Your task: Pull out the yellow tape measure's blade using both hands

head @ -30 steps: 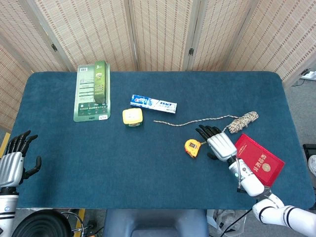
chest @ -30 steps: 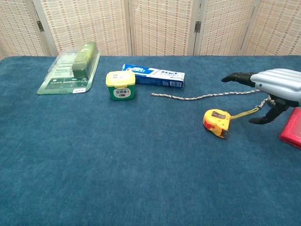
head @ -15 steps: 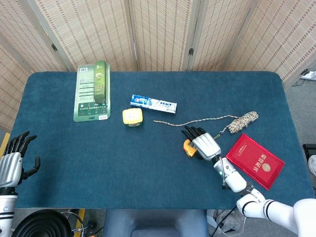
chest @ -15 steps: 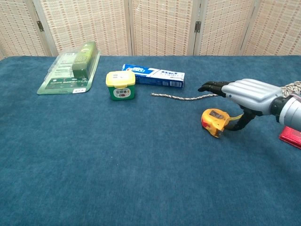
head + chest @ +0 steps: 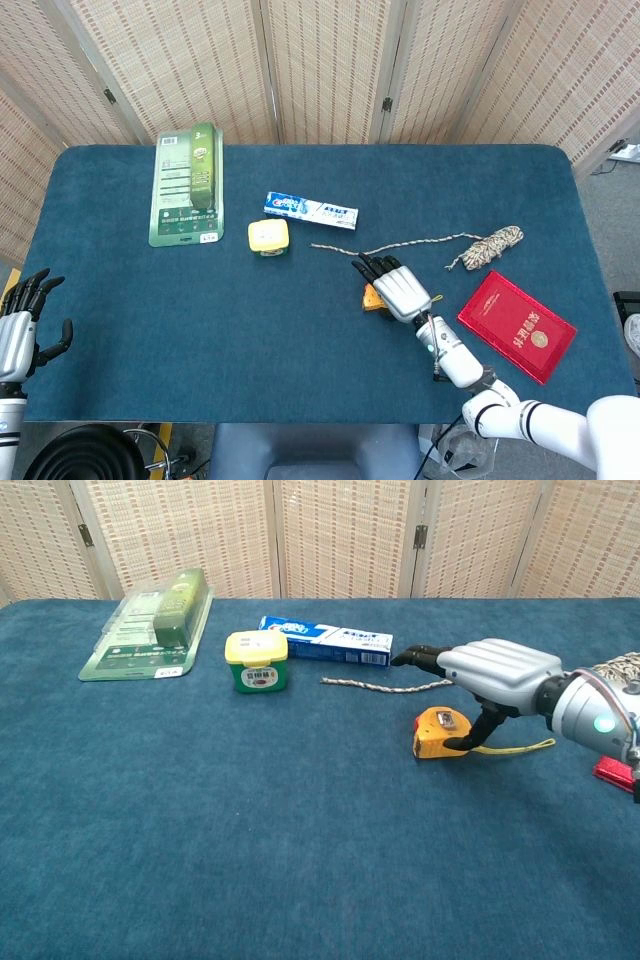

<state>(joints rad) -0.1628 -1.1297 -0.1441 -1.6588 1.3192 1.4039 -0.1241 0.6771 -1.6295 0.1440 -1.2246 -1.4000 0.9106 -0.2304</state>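
Note:
The yellow tape measure lies on the blue table, right of centre. Its yellow wrist strap trails to the right on the cloth. My right hand hovers over the case with its fingers stretched out to the left, and its thumb touches the case's right side. From the head view the right hand covers most of the tape measure. My left hand hangs open off the table's near left edge, far from the case, holding nothing.
A rope runs just behind the hand, ending in a coil. A red booklet lies to the right. Further back left are a toothpaste box, a yellow-lidded jar and a green blister pack.
My right hand has swept leftward over the tape measure, and the case has slid left with it. The wrist strap now shows trailing to the right. The left hand shifted slightly.

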